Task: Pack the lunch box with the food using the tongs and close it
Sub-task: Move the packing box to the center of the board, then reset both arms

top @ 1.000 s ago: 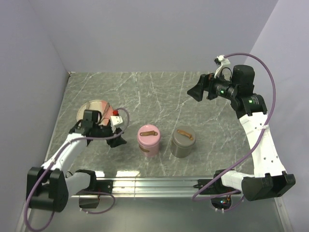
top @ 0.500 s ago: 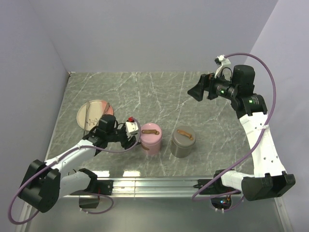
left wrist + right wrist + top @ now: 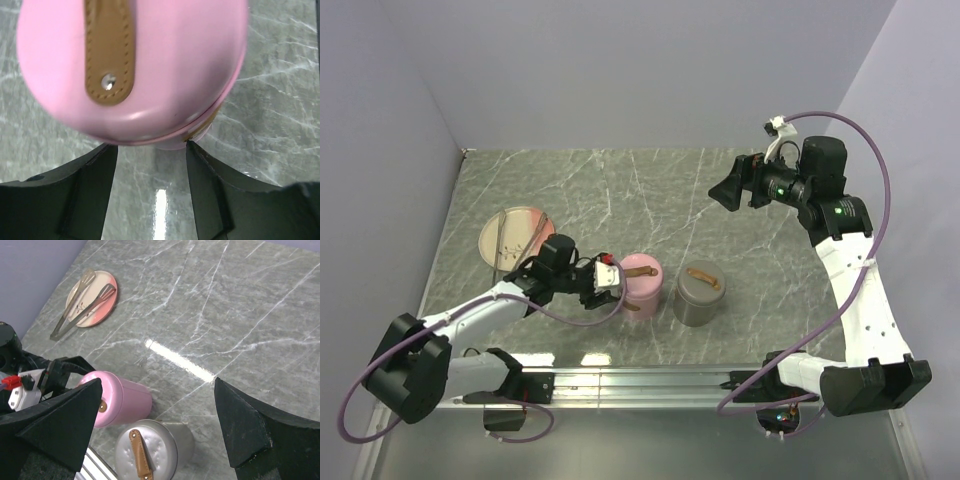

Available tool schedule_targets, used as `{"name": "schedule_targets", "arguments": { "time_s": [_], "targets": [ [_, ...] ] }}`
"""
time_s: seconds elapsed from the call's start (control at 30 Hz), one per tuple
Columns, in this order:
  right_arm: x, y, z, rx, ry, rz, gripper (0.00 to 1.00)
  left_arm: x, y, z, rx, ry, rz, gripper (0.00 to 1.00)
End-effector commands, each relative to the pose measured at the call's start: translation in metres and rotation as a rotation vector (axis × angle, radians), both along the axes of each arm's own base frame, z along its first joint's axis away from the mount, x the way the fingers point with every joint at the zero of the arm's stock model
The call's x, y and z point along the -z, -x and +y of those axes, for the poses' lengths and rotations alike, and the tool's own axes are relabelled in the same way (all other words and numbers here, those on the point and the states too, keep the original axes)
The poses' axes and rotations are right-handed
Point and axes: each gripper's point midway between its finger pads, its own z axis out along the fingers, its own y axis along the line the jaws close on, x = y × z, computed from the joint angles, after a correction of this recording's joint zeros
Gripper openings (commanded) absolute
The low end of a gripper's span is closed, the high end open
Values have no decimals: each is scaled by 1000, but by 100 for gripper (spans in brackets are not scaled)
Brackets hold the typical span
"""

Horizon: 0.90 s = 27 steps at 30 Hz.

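The pink lunch box point(image 3: 642, 278) has its lid on, with a brown strap point(image 3: 109, 55) across the top. It stands about upright by my left gripper point(image 3: 615, 290), which is open. Both fingertips of the left gripper point(image 3: 148, 146) rest at the lid's lower rim, and only table shows between them. The silver tongs point(image 3: 80, 302) lie across the round plate point(image 3: 100, 315) at the far left, with no gripper near them. I cannot make out separate food pieces on the plate point(image 3: 515, 222). My right gripper point(image 3: 722, 190) hangs high over the back right, wide open and empty point(image 3: 158, 382).
A grey lidded canister point(image 3: 698, 292) with a brown strap stands just right of the pink box and shows again as the canister point(image 3: 150, 452) in the right wrist view. A metal rail point(image 3: 640, 385) runs along the near edge. Walls close the left and back.
My left gripper has swept from beside the plate rightward to the pink box. The box has shifted slightly right and back. The right arm has not moved.
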Motion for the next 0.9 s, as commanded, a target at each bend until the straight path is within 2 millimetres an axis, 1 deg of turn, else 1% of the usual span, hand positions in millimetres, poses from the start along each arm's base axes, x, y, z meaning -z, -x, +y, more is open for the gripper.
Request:
{"name": "schedule_targets", "arguments": {
  "time_s": [0.0,0.1,0.13,0.17,0.2,0.27,0.3,0.33,0.37,0.4,0.43,0.47,0.5,0.53,0.57,0.6,0.63,0.67,0.7,0.73,0.77,0.83,0.87],
  "targets": [
    [-12,3,-3,-1,1,-59,100,-19,3,-17,132,20,-93,63],
    [-12,3,-3,2,6,-61,100,-22,9,-20,159,11,-68,63],
    [-12,3,-5,6,11,-64,100,-28,8,-20,148,12,-63,62],
    [-12,4,-5,5,13,-65,100,-23,10,-14,124,-16,-26,62],
    [-12,4,-5,7,13,-66,100,-28,10,-8,102,-8,-13,61],
    [-9,4,-4,6,4,-57,100,-29,18,5,73,-3,59,59],
    [-10,5,-3,0,-3,-57,100,-38,17,14,30,36,95,59],
    [-11,5,-2,-5,-13,-55,100,-39,19,20,3,48,131,58],
    [-12,4,-2,-5,-13,-56,100,-43,17,26,-32,71,158,57],
    [-11,3,-3,-2,-13,-53,100,-51,8,36,-121,123,210,56],
    [-12,2,-3,-2,-15,-54,100,-57,2,40,-161,149,232,54],
    [-11,1,-3,-1,-16,-48,100,-58,-10,49,-224,172,268,54],
    [-12,0,-2,-4,-20,-48,100,-67,-18,47,-272,227,328,54],
    [-13,-1,-1,-7,-28,-47,100,-76,-26,45,-295,256,352,54],
    [-14,-1,-1,-8,-33,-44,100,-80,-35,43,-322,279,385,53],
    [-13,-3,-1,-9,-35,-40,100,-80,-46,38,-370,318,477,53],
    [-16,-3,0,-9,-39,-41,100,-88,-56,33,-393,352,517,53],
    [-17,-4,-1,-10,-42,-43,100,-79,-63,30,-418,356,589,53],
    [-18,-5,-2,-6,-46,-43,100,-93,-75,23,-424,410,592,53],
    [-19,-6,-3,0,-56,-44,100,-92,-82,22,-445,420,606,52],
    [-18,-7,-4,0,-62,-40,100,-84,-86,16,-450,414,634,52],
    [-17,-9,-7,5,-75,-29,100,-82,-94,9,-460,415,634,52],
    [-17,-9,-8,9,-78,-26,100,-75,-92,1,-452,398,657,52]
  ]
}}
